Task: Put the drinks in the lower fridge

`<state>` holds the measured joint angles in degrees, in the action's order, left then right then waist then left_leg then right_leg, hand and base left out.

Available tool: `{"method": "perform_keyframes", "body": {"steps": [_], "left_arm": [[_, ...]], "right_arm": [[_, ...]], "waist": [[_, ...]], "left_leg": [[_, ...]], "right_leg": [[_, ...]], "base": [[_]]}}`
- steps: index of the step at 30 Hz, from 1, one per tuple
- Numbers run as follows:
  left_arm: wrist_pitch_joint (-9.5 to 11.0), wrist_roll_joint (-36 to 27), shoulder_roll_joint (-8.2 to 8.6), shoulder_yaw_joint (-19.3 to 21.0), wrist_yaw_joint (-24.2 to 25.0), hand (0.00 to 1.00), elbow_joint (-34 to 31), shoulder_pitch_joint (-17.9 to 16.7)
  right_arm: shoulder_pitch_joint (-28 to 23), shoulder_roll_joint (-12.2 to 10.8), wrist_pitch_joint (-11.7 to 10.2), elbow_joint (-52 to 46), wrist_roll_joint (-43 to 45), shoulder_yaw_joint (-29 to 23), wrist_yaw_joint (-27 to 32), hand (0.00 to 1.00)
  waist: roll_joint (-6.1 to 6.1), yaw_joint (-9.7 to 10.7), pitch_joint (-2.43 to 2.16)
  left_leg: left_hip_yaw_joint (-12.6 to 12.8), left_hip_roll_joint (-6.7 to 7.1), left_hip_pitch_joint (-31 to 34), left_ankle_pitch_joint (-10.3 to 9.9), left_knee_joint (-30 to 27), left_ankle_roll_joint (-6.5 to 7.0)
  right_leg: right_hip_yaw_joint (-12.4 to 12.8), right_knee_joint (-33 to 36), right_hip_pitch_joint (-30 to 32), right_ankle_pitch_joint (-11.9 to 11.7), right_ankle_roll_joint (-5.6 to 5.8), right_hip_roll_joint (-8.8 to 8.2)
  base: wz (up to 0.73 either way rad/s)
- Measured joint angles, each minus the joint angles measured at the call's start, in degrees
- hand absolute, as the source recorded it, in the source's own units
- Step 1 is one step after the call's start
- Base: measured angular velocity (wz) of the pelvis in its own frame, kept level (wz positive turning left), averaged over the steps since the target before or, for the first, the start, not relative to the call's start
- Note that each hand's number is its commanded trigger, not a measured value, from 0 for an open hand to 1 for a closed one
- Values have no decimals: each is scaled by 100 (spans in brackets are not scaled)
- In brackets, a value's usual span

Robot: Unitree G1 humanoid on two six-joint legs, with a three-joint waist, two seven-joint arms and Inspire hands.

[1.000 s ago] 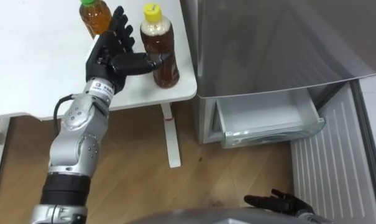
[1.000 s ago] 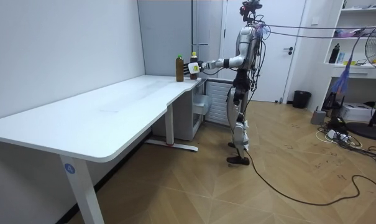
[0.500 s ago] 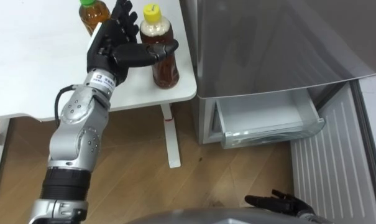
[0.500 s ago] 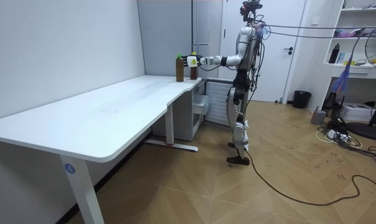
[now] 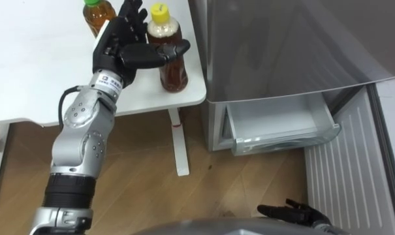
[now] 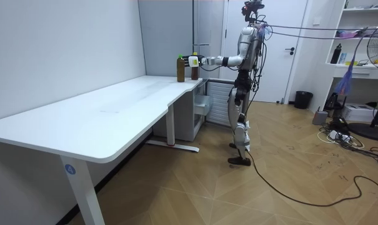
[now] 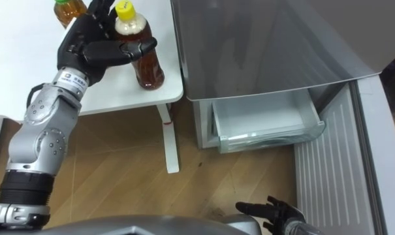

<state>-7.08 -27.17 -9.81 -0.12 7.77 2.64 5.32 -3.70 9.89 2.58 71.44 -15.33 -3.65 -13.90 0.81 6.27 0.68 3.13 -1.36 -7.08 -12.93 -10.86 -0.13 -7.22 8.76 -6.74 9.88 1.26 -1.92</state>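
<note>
Two bottles of brown drink stand upright near the right-hand corner of your white counter (image 5: pixel 40 72), close together but apart. Furthest left is the green-capped bottle (image 5: pixel 99 16), at the view's top edge. Just right of it, your left hand (image 5: pixel 122 51) reaches in from below. Its fingers (image 5: pixel 130 13) stand straight between the two bottles, and its thumb hooks across the front of the yellow-capped bottle (image 5: pixel 173 65), just below the neck. That bottle's base rests on the counter.

Right of the counter's edge is the grey fridge (image 5: pixel 282 46). Its lower drawer (image 5: pixel 282 127) is pulled out, and you can see nothing inside it. The ribbed white door (image 5: pixel 354 176) is swung open further right. Your right hand (image 5: pixel 295 212) hangs low above the wooden floor (image 5: pixel 138 170), with its fingers loosely spread and holding nothing.

In the room view you stand at the counter's far end beside the fridge, with the left arm stretched out to the bottles.
</note>
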Motion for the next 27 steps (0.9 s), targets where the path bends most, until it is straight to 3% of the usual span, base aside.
{"method": "perform_keyframes", "body": {"steps": [19, 20, 21, 22, 23, 27], "left_arm": [[0, 43, -2, -28, 56, 0, 4, 0], [0, 43, -3, -26, 66, 20, 14, 0], [0, 43, -6, -26, 85, 60, 55, 0], [-1, 43, -6, -26, 113, 76, 111, 0], [-1, 43, -6, -26, 134, 100, 134, -1], [-9, 45, -7, -25, 174, 100, 195, -1]], "right_arm": [[39, 5, 1, -1, 22, -2, 45, 0], [37, 5, 1, 1, 31, -2, 55, 0], [37, 5, 1, -1, 55, -3, 66, 0], [37, 5, -1, -8, 70, -3, 73, 0], [37, 5, 0, -9, 70, -3, 76, 0], [40, 5, 1, -15, 71, -5, 105, 0]], "waist": [[17, 79, -29], [20, 89, -31], [29, 105, -37], [35, 122, -40], [35, 127, -41], [32, 128, -37]], "left_leg": [[-1, -1, 55, 0, -12, 0], [-1, -1, 51, 0, -10, 0], [1, -1, 42, 0, -9, 0], [3, -1, 37, 0, -9, 0], [3, -1, 35, 0, -9, 0], [15, -2, 40, 0, -9, 0]], "right_leg": [[-7, 18, 25, -1, -2, 0], [-5, 21, 24, -1, -2, 0], [-1, 32, 25, -1, -2, 1], [-1, 40, 25, -1, -2, 1], [-1, 44, 27, -1, -2, 1], [13, 100, 67, -1, -2, 0]], "base": [[0], [0], [0], [-3], [0], [0]]}}
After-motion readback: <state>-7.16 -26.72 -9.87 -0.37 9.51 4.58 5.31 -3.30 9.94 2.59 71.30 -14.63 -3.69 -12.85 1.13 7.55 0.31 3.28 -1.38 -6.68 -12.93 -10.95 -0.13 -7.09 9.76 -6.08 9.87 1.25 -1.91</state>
